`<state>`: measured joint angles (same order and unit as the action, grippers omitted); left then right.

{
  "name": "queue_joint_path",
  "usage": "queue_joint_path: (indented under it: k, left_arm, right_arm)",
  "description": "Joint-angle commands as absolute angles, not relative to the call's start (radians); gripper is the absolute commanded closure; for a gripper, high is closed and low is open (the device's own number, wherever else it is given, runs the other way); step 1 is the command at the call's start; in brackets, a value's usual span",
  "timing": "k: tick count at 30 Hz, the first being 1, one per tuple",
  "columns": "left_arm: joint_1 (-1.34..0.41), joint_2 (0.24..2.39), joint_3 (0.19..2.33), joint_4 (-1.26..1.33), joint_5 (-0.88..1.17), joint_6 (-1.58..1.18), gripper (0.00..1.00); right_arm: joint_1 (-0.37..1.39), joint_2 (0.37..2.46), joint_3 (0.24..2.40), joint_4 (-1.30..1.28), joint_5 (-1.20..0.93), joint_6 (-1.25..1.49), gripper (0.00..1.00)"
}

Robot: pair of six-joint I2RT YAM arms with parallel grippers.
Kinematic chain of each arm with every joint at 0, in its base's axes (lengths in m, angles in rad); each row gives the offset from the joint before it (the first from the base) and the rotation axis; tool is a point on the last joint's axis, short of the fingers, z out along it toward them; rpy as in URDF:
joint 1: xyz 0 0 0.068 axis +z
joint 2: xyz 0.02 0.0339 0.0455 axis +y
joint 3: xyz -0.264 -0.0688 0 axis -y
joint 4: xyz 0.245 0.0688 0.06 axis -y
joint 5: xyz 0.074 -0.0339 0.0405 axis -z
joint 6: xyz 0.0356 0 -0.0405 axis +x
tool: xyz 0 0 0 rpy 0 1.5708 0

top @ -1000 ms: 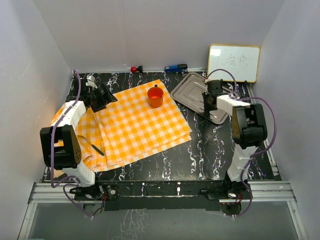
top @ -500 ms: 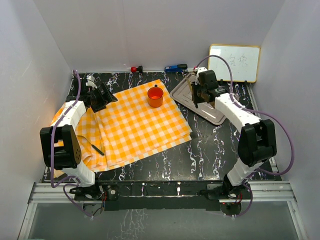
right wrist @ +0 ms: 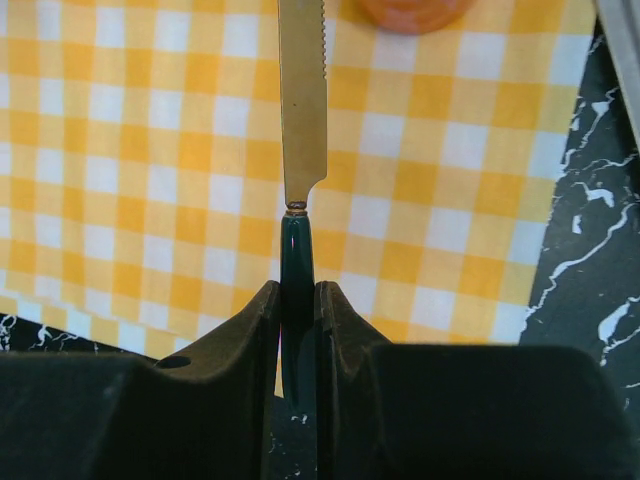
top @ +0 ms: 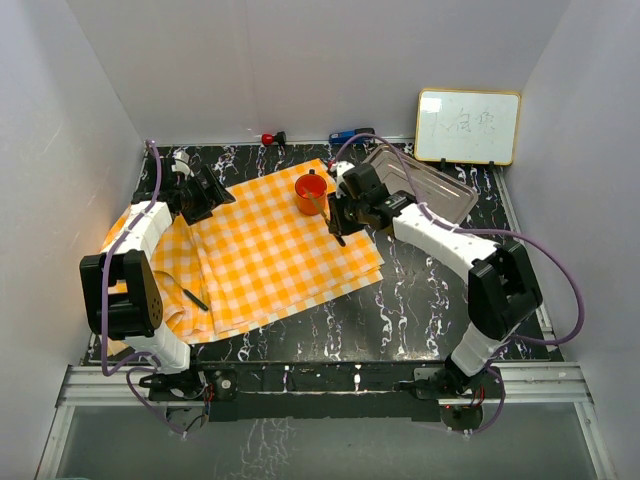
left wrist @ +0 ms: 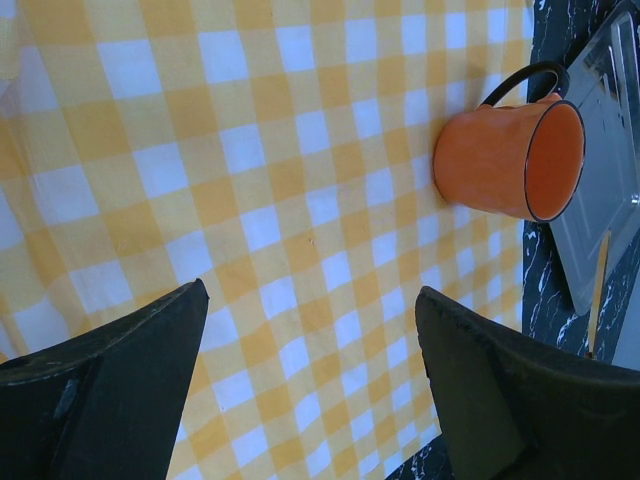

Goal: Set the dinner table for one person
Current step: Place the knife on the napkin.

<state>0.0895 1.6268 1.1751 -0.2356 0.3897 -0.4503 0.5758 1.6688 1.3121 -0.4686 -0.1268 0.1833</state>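
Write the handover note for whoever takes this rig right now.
Left gripper: open, empty, over the checked cloth near its far left corner.
Right gripper: shut on the knife by its green handle, blade pointing toward the orange mug.
Done: cloth spread on the dinner table, mug standing on it.
Left: lay the knife on the cloth. The steel tray sits far right.

The whole black marbled dinner table (top: 420, 300) is seen from a fixed camera set high above and behind its near edge, angled down toward the back wall. The orange-and-white checked cloth (top: 270, 250) is viewed from close above by the left wrist camera, with the orange mug (left wrist: 500, 160) and a steel tray (left wrist: 605, 200) at the picture's right. The same cloth is viewed equally closely by the right wrist camera, faced along a knife (right wrist: 302, 100). Cloth and mug are shared by all three views.
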Motion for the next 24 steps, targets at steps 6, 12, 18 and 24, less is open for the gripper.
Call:
queue_joint_path:
  k: [6,12,18,24]
  left_arm:
    - [0.083,1.580,1.181,-0.239,0.391,-0.456,0.16]
    - [0.080,1.579,1.182,-0.242,0.385,-0.454,0.16]
    - [0.080,1.584,1.181,-0.240,0.385,-0.454,0.16]
    - [0.077,1.588,1.182,-0.242,0.390,-0.451,0.16]
  right_arm:
    - [0.621,1.704,1.286,-0.359,-0.202,0.243,1.00]
    - [0.634,1.805,1.272,-0.300,-0.245,0.260,1.00]
    - [0.646,1.878,1.279,-0.278,-0.254,0.270,1.00]
    - [0.646,1.914,1.299,-0.306,-0.197,0.292,0.99]
